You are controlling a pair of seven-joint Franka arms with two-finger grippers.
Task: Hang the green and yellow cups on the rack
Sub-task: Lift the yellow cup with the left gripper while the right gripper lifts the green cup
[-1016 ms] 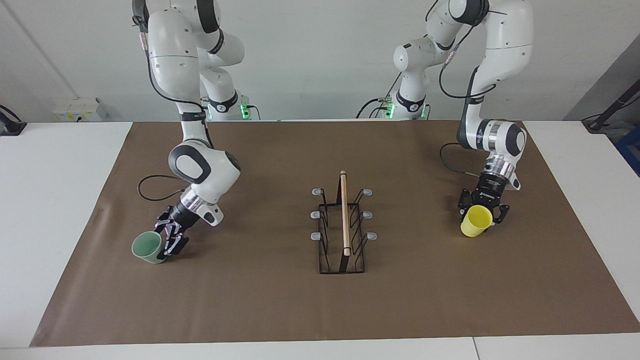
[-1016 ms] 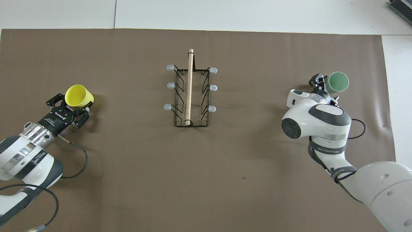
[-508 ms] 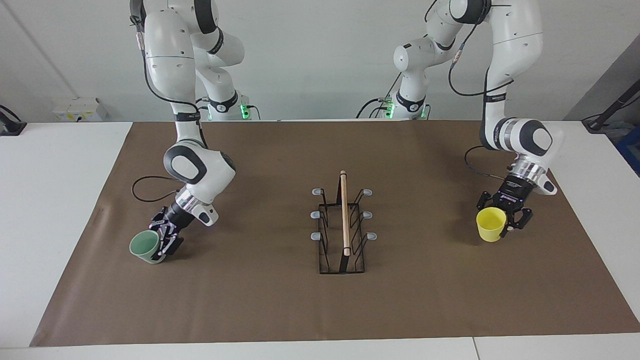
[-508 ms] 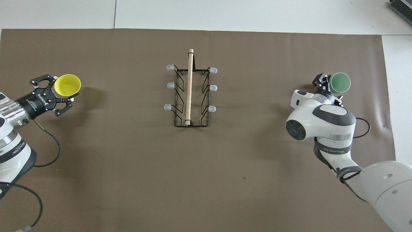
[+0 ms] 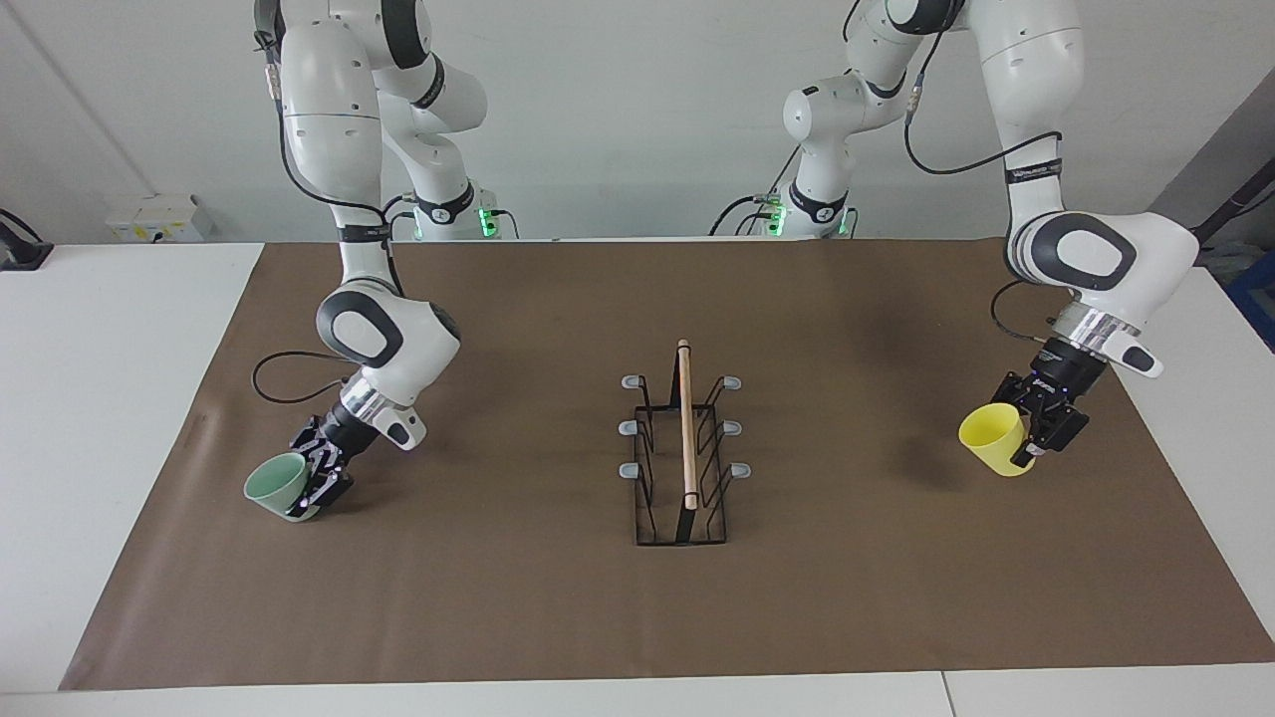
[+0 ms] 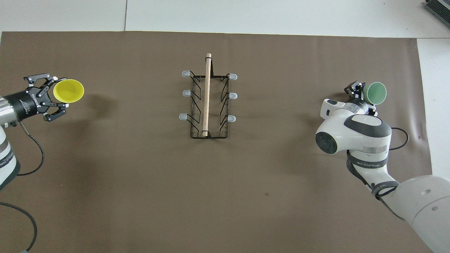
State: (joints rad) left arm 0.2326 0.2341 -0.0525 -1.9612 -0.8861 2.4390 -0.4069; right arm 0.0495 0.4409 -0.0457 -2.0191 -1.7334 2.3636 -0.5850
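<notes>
Left claw [image 5: 1036, 438]: clamped on yellow cup [image 5: 991, 439], swung outward from rack [image 5: 683, 453], tipped sideways.
Right claw [image 5: 319, 478]: gripping green cup [image 5: 276, 486], tilted further.
Hanging: pending.

The left gripper [image 5: 1031, 438] has carried the yellow cup [image 5: 992, 436] outward toward its own table end, tipping it sideways. The right gripper [image 5: 317, 480] has tilted the green cup [image 5: 275, 486] over further.

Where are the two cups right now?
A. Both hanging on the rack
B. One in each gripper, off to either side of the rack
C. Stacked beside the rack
B: the left gripper holds the yellow cup, the right gripper the green cup; the rack is bare.
</notes>
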